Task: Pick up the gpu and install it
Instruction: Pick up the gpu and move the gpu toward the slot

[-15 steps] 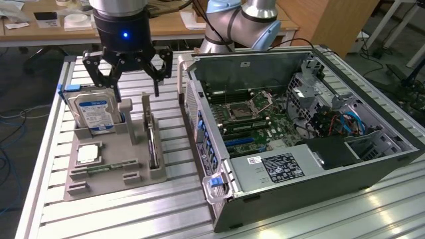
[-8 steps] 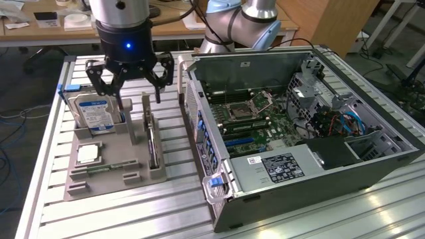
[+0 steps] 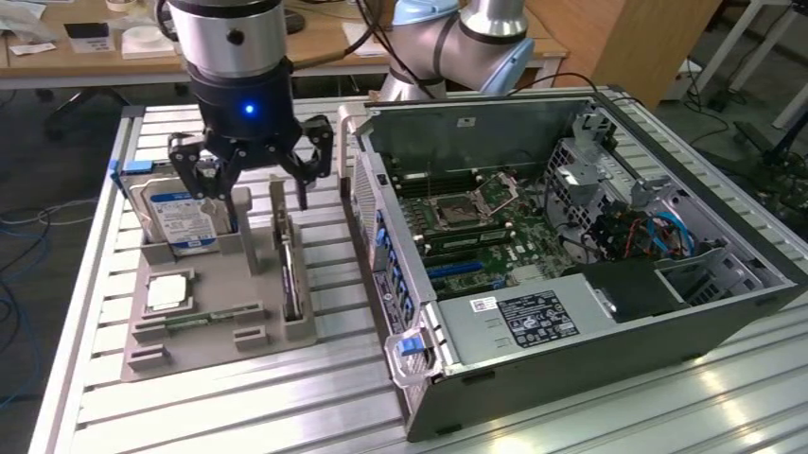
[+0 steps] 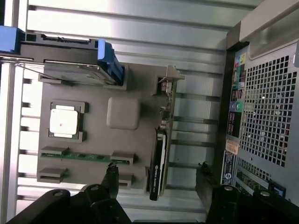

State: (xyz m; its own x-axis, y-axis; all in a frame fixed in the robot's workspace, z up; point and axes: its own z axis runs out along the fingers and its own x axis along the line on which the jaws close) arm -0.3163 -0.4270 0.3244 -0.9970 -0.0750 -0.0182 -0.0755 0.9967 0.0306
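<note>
A robot arm's gripper point(image 3: 256, 194) hung over a grey parts holder point(image 3: 208, 355) on a slatted aluminium table point(image 3: 253, 416), its jaws spread wide and holding nothing. The gpu point(image 3: 291, 274) stood on edge in a slot along the side of the holder nearest an open computer case point(image 3: 707, 284), untouched. The card's silvery bracket point(image 4: 169, 79) was at the end closer to a hard drive point(image 3: 184, 222), which stood upright in its own slot. In the wrist view the dark card ran between the two black fingers point(image 4: 110, 179), which were clear of it. A square processor point(image 3: 168, 291) lay flat in the holder beside a narrow green memory stick point(image 3: 208, 317). The case lay on its side at the exterior view's right, its motherboard point(image 3: 486, 227) exposed.
</note>
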